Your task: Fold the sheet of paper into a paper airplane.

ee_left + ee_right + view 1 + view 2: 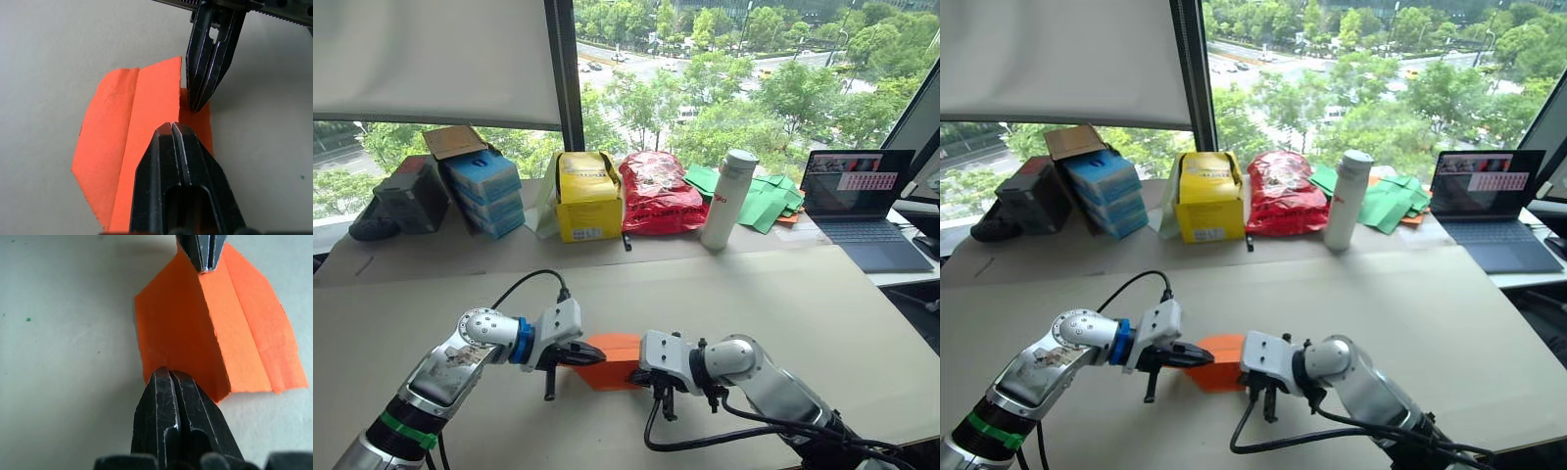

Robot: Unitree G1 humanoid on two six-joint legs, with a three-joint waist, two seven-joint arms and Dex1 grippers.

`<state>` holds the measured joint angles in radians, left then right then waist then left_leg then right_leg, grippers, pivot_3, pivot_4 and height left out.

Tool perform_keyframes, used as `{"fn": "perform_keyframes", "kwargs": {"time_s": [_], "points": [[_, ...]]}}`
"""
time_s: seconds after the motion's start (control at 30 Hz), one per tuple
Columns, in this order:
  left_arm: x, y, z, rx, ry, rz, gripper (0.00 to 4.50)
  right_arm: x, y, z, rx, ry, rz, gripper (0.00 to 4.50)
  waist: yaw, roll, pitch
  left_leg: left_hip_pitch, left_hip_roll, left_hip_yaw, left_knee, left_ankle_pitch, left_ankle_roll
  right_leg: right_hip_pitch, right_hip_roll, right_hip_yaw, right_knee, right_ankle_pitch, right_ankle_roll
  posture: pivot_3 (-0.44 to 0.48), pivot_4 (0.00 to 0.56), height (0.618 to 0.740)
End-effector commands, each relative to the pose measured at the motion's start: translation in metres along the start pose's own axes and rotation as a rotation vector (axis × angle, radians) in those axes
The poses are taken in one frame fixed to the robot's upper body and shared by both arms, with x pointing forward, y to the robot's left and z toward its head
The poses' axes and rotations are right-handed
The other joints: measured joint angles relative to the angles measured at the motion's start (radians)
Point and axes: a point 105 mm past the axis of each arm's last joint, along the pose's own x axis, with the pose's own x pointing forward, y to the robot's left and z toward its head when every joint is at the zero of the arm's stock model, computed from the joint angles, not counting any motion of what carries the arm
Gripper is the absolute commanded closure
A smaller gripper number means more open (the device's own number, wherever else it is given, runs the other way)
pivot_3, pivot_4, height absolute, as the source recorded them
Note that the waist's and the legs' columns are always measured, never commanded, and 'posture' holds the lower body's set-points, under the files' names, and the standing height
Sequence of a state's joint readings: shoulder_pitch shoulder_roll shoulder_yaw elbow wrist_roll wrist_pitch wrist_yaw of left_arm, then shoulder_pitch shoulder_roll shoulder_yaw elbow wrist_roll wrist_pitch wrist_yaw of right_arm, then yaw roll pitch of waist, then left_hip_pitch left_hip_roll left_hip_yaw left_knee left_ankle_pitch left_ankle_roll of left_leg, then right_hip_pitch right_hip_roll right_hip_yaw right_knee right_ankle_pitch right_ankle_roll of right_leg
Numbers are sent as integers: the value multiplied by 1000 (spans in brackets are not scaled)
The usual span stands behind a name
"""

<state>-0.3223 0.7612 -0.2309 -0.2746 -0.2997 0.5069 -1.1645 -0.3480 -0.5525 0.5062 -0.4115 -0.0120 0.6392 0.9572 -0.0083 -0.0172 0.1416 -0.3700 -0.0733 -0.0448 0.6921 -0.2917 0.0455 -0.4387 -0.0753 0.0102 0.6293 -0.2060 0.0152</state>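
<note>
While the sheet of paper (615, 358) lies partly folded on the tabletop (783, 304), we see our left gripper (172, 128) and right gripper (168, 374) meeting it, jaws together

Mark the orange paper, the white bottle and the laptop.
sheet of paper (146, 112), left wrist view, on its folded flap.
white bottle (727, 201), left eye view, on its body.
laptop (857, 184), left eye view, on its screen.
</note>
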Motion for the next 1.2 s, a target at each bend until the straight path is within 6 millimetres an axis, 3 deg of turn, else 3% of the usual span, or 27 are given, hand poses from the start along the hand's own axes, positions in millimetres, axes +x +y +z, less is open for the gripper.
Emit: {"fn": "perform_keyframes", "kwargs": {"time_s": [0.03,0.27,0.47,0.8,0.93,1.13,1.17,1.2], "points": [[-3,-2,4,21,-8,1,4500,-11,-1,9,28,-28,-34,4456,0,0,0,0,0,0,1,0,0,0,0,0,0,0,0,0,150,740],[1,-8,-16,0,12,-8,4500,-26,-9,25,108,-107,-67,4456,-3,0,0,0,0,0,1,-1,1,0,0,0,0,0,0,0,150,740],[5,-13,-31,-6,14,-7,4500,-37,-28,38,165,-168,-106,4456,-3,0,0,0,0,0,1,-4,6,0,-1,0,0,0,0,0,150,740],[9,-20,-44,6,26,-4,4500,-25,-53,30,160,-140,-156,4456,-3,0,0,0,0,0,1,-4,7,0,-1,1,0,0,0,0,150,740],[8,-19,-47,20,42,-2,4500,-17,-66,31,170,-170,-150,3283,-4,1,0,0,0,0,1,-4,7,0,-1,0,0,0,0,0,150,740],[6,-18,-49,30,54,-2,4500,-5,-74,32,216,-195,-60,1172,-5,1,0,0,0,0,1,-4,7,0,-1,0,0,0,0,0,150,740],[6,-18,-49,32,56,-3,4500,-2,-76,32,229,-191,-43,886,-5,1,0,0,0,0,1,-4,7,0,-1,0,0,0,0,0,150,740],[6,-18,-49,34,57,-4,4500,0,-78,32,236,-188,-31,886,-6,1,0,0,0,0,1,-4,7,0,-1,1,1,0,0,0,150,740]]}}
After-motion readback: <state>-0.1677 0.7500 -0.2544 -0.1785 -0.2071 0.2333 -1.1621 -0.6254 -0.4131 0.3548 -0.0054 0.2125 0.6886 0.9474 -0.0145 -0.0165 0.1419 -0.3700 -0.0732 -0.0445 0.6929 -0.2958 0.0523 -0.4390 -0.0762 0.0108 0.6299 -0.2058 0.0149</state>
